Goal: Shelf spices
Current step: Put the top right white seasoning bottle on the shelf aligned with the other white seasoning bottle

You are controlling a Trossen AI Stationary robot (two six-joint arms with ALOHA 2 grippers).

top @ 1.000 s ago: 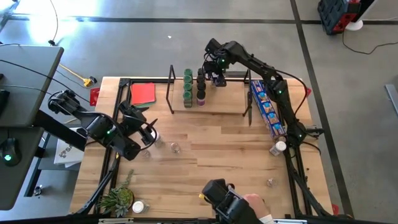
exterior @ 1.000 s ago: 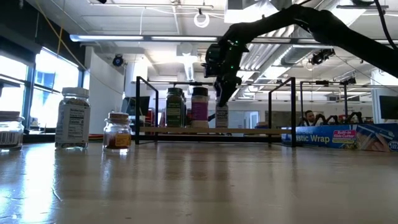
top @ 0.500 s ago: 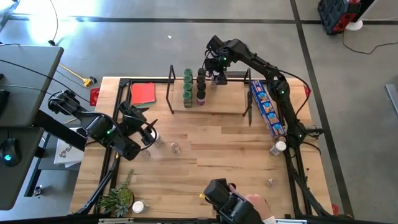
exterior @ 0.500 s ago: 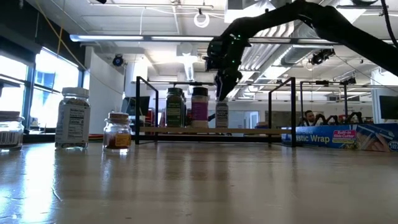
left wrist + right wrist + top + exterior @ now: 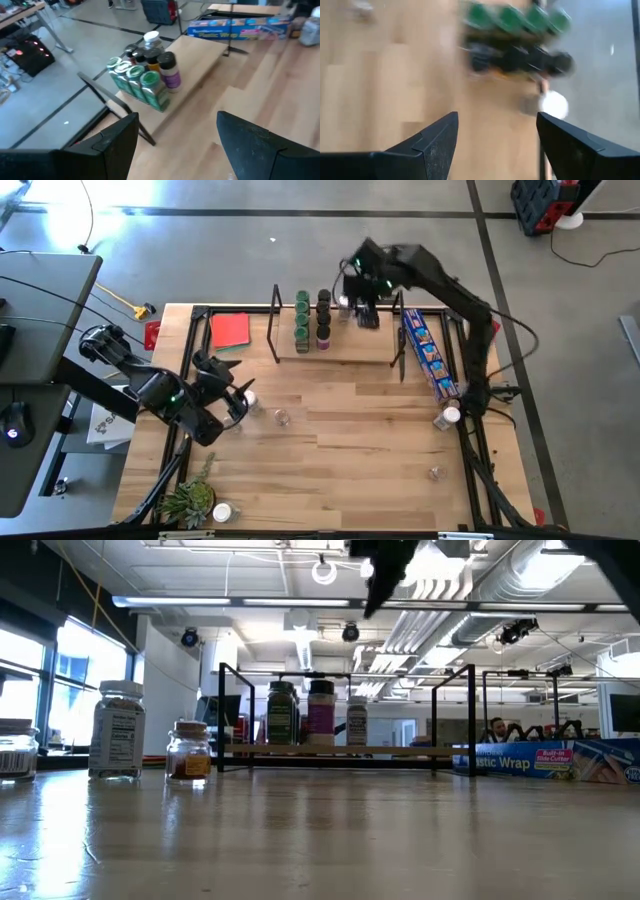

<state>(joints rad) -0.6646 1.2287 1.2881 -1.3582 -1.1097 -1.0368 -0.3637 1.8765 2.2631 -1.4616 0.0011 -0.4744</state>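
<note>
- the shelf (image 5: pixel 345 345) sits at the table's far edge – jars in rows on its left part: green-lidded jars (image 5: pixel 301 318), black-lidded jars (image 5: pixel 323 315), one white-lidded jar (image 5: pixel 343 302) beside them
- right gripper (image 5: pixel 366 311) hangs above the shelf, just right of the white-lidded jar, fingers spread wide, nothing held
- left gripper (image 5: pixel 236 390) hovers well in front of the shelf's left end – open, empty
- loose jars (image 5: pixel 282 417) stand in front of the shelf, near the left gripper

Right tool (image 5: pixel 366 308) hangs raised at upper centre of the high view, fingers spread, empty; left tool (image 5: pixel 232 392) waits mid-left, spread too.
</note>
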